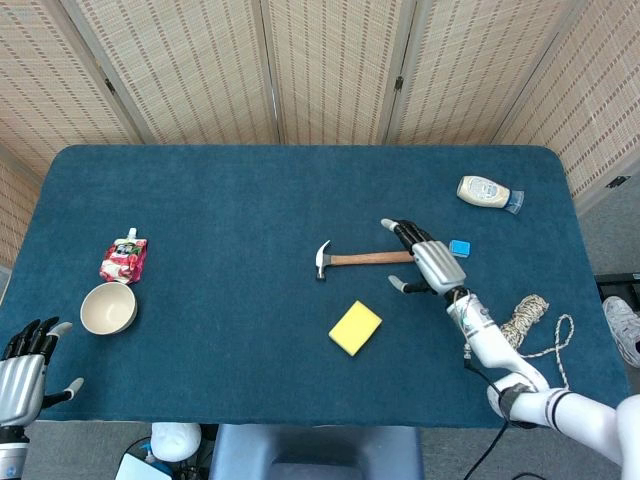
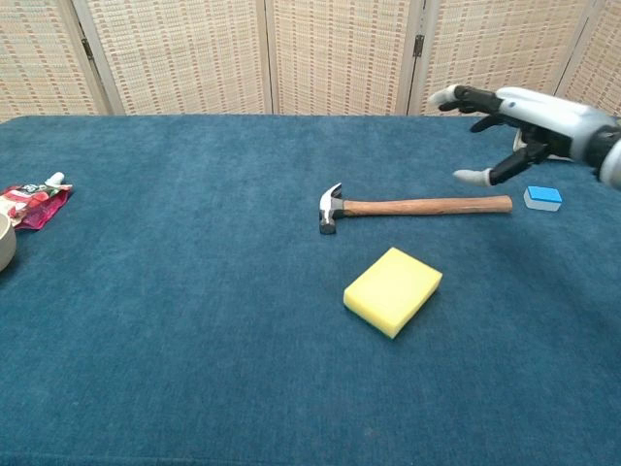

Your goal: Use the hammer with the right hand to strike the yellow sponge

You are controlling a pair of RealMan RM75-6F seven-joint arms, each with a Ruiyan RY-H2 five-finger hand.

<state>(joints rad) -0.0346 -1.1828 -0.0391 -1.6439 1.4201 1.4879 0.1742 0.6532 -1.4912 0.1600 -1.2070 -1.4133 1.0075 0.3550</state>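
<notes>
- One hammer (image 1: 360, 259) lies flat on the blue table (image 1: 230, 200), near the table's middle, steel head toward the left edge and wooden handle pointing toward the right edge.
- One yellow sponge (image 1: 355, 328) lies flat just on the front-edge side of the hammer, apart from it.
- One white bowl (image 1: 108, 308) and one red pouch (image 1: 123, 260) sit close together near the left edge.
- One white squeeze bottle (image 1: 485, 191) lies near the back right corner; one small blue block (image 1: 459, 248) sits between it and the hammer's handle end; one coil of rope (image 1: 530, 322) lies by the right edge.
- The right hand (image 1: 428, 262) is released, fingers spread wide, holding nothing; in the chest view it hovers above the handle's end, clear of the wood.
- The left hand (image 1: 25, 375) rests off the front left corner, fingers apart, empty.
</notes>
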